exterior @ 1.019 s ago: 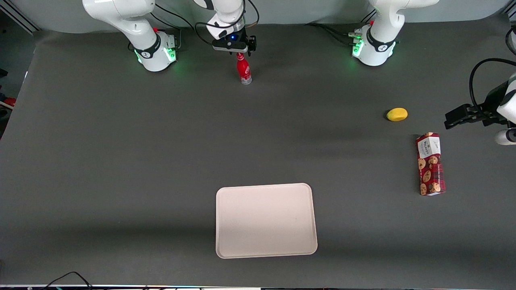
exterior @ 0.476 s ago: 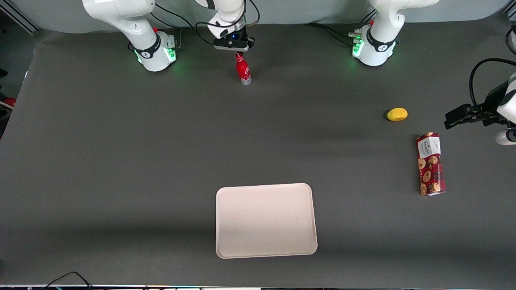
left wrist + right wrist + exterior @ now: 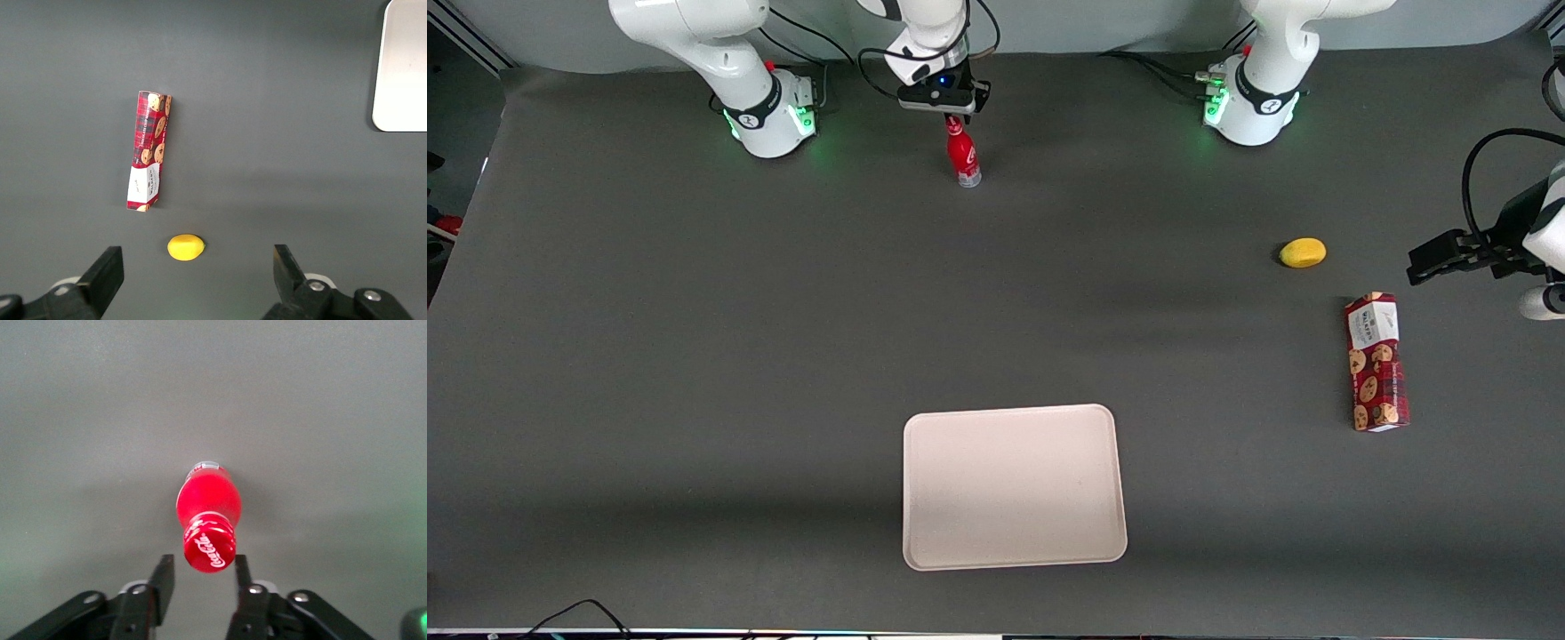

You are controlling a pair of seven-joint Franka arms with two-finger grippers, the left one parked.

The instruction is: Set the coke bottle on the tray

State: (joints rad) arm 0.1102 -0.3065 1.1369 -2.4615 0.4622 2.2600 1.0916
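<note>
The coke bottle (image 3: 962, 156) stands upright on the dark table between the two arm bases, far from the front camera. It is red with a red cap and a clear base. My gripper (image 3: 951, 114) hangs directly above its cap. In the right wrist view the cap of the coke bottle (image 3: 209, 547) sits just ahead of the gripper (image 3: 202, 572), whose open fingers (image 3: 162, 577) flank it without touching. The pale beige tray (image 3: 1014, 485) lies flat and bare, much nearer the front camera than the bottle.
A yellow lemon-like fruit (image 3: 1303, 252) and a red patterned cookie box (image 3: 1376, 363) lie toward the parked arm's end of the table. The same box (image 3: 148, 150) and fruit (image 3: 185, 247) show in the left wrist view. Both arm bases (image 3: 769, 111) stand near the bottle.
My gripper has stayed almost still over the last second, above the bottle's cap. The bottle has stayed in place.
</note>
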